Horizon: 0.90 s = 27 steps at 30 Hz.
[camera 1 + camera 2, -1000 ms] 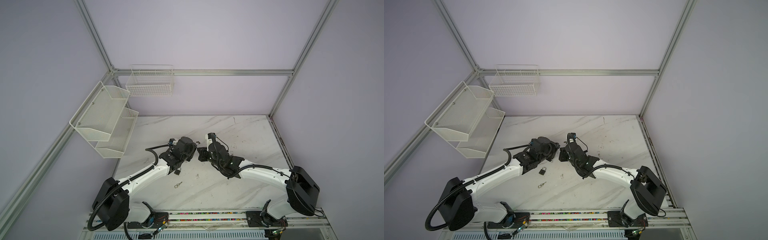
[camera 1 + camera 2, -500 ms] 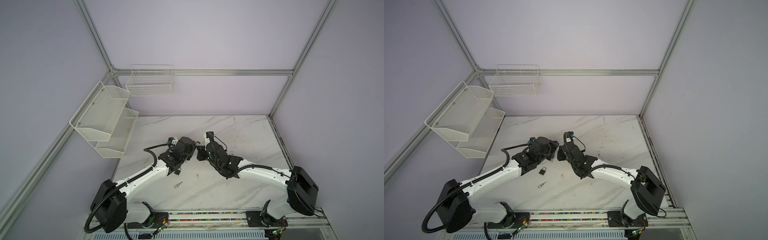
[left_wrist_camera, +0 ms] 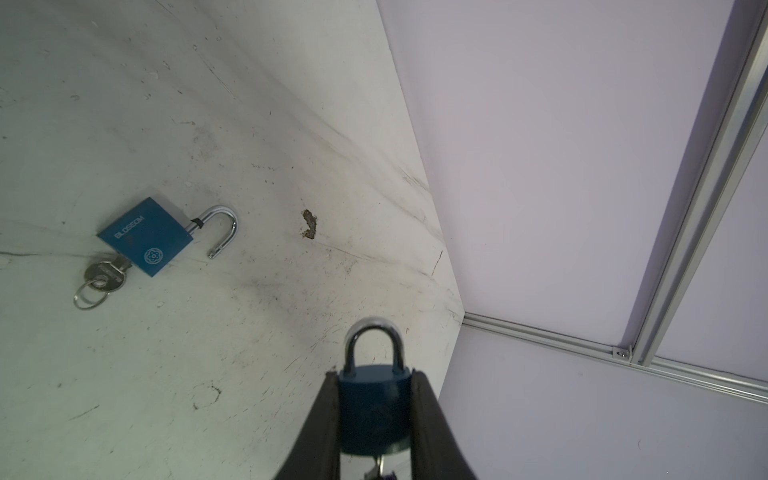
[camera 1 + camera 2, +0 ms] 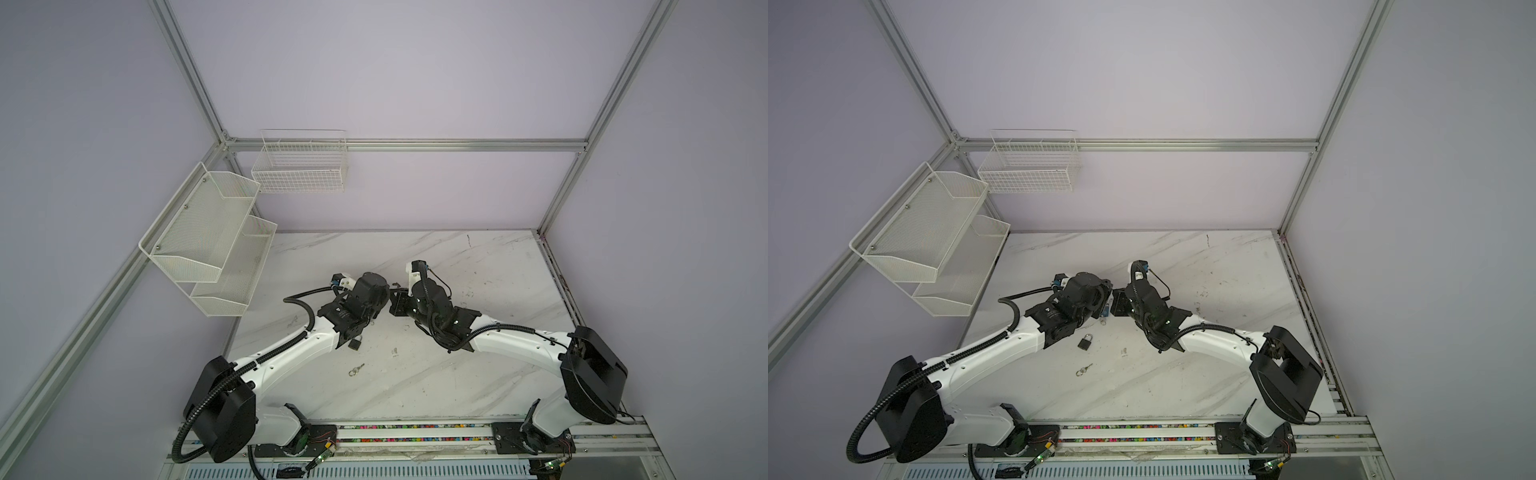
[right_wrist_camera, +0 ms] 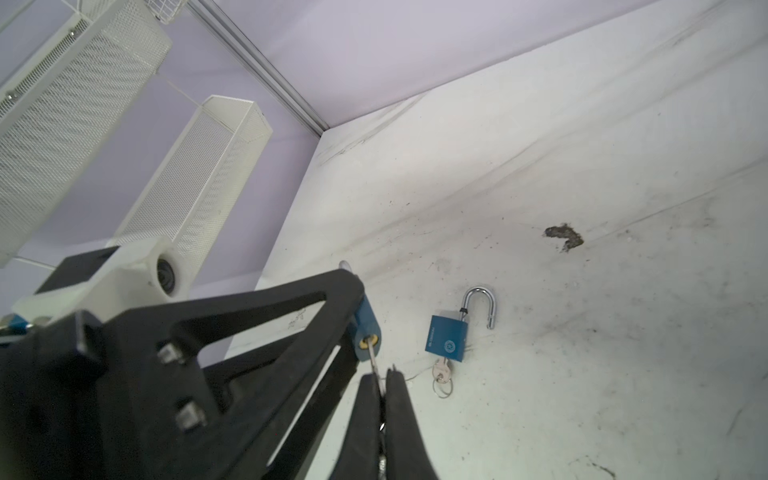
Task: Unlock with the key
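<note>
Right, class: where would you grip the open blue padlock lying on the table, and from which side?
Probably its square body, from above, jaws across the two plain side edges. The open blue padlock lies flat on the table, with its shackle at one end and a key in the other.

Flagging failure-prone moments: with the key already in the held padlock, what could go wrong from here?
1. The right tool pinches the key only at its tips; turning may make the key slip or pull out of the held padlock.
2. The left tool clamps that padlock by its smooth sides, shackle shut; the turning force could twist it loose.
</note>
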Each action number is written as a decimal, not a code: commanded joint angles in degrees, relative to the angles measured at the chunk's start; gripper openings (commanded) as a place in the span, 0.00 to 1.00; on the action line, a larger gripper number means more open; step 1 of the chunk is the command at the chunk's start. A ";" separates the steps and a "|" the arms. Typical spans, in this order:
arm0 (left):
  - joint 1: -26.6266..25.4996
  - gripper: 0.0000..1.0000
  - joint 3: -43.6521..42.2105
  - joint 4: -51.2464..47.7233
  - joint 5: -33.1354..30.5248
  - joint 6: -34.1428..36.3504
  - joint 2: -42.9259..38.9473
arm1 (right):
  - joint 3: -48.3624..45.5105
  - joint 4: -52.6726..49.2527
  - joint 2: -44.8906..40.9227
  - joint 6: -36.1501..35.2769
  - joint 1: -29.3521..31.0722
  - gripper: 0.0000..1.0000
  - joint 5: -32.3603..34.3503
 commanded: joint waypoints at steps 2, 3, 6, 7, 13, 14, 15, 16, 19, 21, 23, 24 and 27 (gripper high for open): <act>-3.96 0.00 5.37 2.89 13.38 1.16 -1.65 | 3.62 11.27 -0.11 7.77 -0.96 0.00 -6.52; -3.95 0.00 4.98 3.37 13.52 1.21 -1.90 | 4.34 9.99 -0.21 6.60 -0.97 0.00 -5.45; -3.78 0.00 3.81 4.75 14.25 1.33 -2.42 | 5.44 6.23 -0.68 0.36 -0.98 0.00 -1.19; -3.63 0.00 3.65 4.84 14.40 1.33 -2.60 | 5.31 5.61 -0.82 -2.08 -0.74 0.00 0.71; -3.52 0.00 4.34 4.40 15.05 3.31 -3.08 | 3.77 4.15 -0.81 -13.46 -0.67 0.00 9.75; -3.47 0.00 4.53 4.18 15.21 3.68 -2.95 | 3.71 4.45 -0.55 -14.57 -0.65 0.00 10.23; -3.43 0.00 4.78 3.74 15.24 3.84 -2.87 | 3.82 4.58 -0.36 -15.24 -0.63 0.00 10.70; -3.44 0.00 4.93 3.46 15.16 3.97 -2.77 | 4.05 4.70 -0.06 -15.31 -0.63 0.00 10.42; -3.42 0.00 5.12 4.13 15.48 4.00 -2.16 | 5.32 6.59 0.35 -10.71 -0.74 0.00 3.99; -3.14 0.00 5.03 4.52 15.89 4.06 -1.76 | 6.25 8.33 0.53 -5.04 -0.81 0.00 -2.16; -2.57 0.00 4.71 5.58 16.69 3.97 -1.75 | 7.50 7.32 0.42 -1.94 -0.81 0.00 -4.19; -2.47 0.00 4.56 5.69 16.98 3.79 -1.75 | 8.20 5.27 0.28 -1.88 -0.66 0.00 -3.37; -2.46 0.00 4.44 6.22 17.13 3.70 -1.84 | 6.63 3.01 -0.29 -3.12 -0.75 0.00 0.84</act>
